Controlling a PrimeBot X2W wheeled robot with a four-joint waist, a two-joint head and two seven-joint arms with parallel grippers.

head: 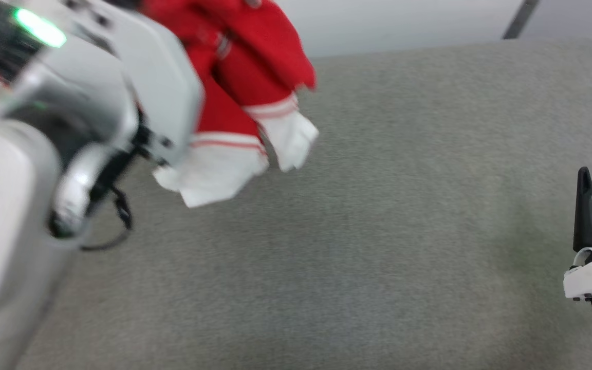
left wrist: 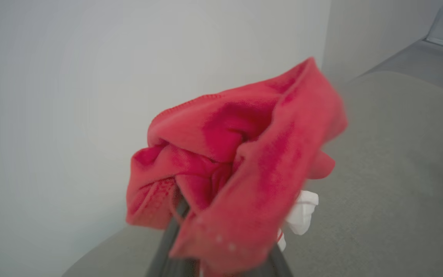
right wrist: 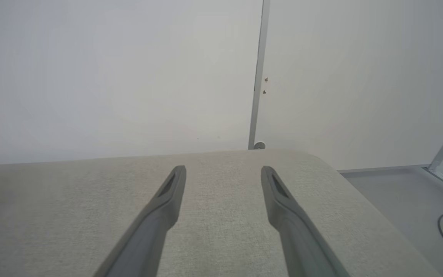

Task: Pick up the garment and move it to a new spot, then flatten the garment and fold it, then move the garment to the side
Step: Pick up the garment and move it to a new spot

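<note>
Red garment [left wrist: 240,165] bunched in L gripper [left wrist: 221,238], clamped on it, hanging clear of grey surface [head: 404,231], prob for relocating. R gripper [right wrist: 223,171] spread wide, empty, parked aside.

Bare test room, we judged, a robotics lab: plain white walls [right wrist: 90,77], grey fabric-covered table [right wrist: 221,231] with rounded corners, grey floor [right wrist: 390,188], loose cable [right wrist: 439,225] and metal frame [right wrist: 442,154] beyond the table's corner.
</note>
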